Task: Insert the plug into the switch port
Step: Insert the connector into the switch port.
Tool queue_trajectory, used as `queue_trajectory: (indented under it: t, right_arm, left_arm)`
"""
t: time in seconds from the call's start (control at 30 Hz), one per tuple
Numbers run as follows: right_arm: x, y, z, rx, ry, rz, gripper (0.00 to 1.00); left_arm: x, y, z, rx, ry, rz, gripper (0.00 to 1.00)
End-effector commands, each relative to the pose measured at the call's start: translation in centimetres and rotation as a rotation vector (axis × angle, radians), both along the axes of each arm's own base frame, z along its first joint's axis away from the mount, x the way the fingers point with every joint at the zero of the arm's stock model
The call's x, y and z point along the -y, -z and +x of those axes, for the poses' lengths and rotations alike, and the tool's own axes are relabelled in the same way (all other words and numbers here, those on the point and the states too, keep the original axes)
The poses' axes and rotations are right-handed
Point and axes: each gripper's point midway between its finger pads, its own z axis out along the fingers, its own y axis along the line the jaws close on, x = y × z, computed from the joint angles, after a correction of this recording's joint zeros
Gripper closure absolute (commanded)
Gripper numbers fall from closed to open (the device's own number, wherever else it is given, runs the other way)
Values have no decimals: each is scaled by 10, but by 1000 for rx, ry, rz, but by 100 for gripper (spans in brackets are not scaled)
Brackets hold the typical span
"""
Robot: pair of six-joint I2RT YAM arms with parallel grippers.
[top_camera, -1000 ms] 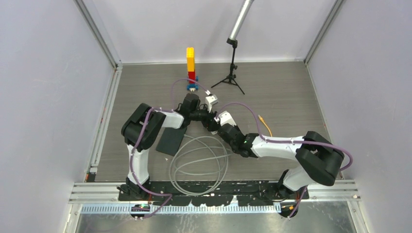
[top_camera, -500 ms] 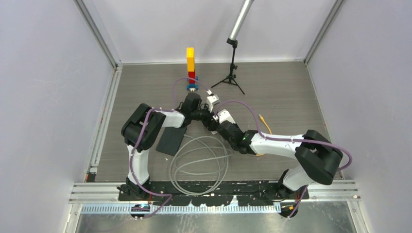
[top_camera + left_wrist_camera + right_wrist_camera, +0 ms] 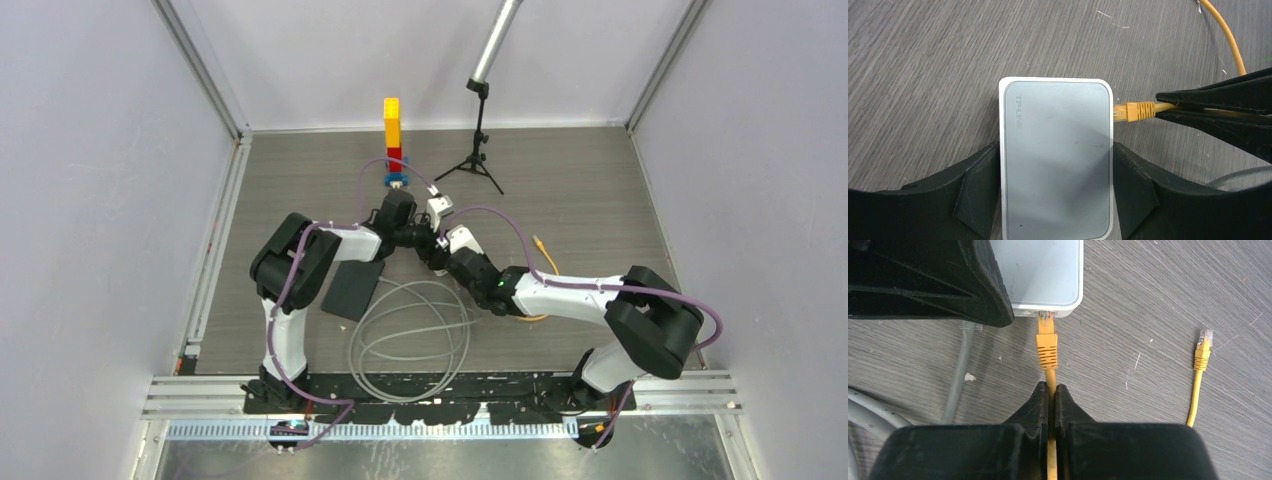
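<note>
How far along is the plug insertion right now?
Done: left end effector grips the TP-Link switch, right end effector pinches the yellow cable behind its plug. In hand: plug tip is at the switch port, most of its body showing. Left: push it fully home, release.

The left jaws press both sides of the white box. The yellow plug, its cable and the right jaws fill one side too. Past the box's far end the surface is bare. Grey cable loops lie near.
</note>
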Motion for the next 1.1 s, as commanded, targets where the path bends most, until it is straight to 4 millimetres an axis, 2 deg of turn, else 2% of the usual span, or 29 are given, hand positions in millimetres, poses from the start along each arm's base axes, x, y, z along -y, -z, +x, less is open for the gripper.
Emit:
queue_trajectory:
  t: [0.0,0.33,0.5,0.7,1.0,1.07]
  right_arm:
    - [-35,-90,64,310,102,266,100]
    - [-42,-106,72,343,91,285,99]
    - [-45,-98,74,332,94,283,99]
    - [-46,-98,78,338,97,271,100]
    - [-41,-72,80,363,115,269,100]
    - [-40,-72,80,373,116,279,99]
  left_arm:
    - [12,14,-104,-254,300,-1,100]
    - [15,16,-108,-258,320,8,100]
    - [15,14,-110,-263,332,-1,100]
    - [16,12,-114,-272,349,-11,100]
    - [17,7,-117,-279,370,-35,100]
    - [17,7,-117,-278,371,-35,100]
